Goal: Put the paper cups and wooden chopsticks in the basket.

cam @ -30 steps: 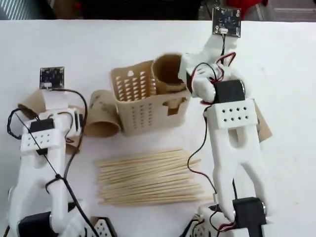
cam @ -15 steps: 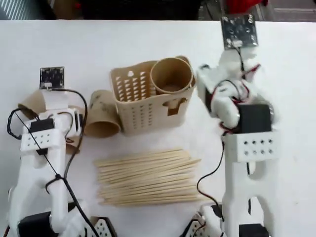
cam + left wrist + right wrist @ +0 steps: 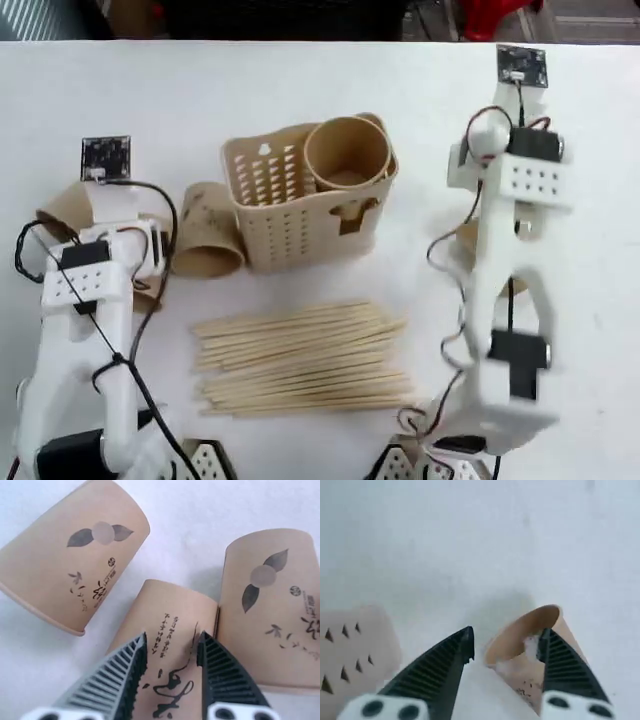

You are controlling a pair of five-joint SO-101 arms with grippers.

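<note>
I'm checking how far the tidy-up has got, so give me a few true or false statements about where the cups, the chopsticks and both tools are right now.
1. A paper cup stands upright inside the basket. True.
2. The chopsticks are in the basket. False: they lie piled on the table, in front of the basket.
3. The left tool is shut on a cup. False: it is open, above a lying cup.
4. The right tool is open over a tipped cup that lies on its side. True.
</note>
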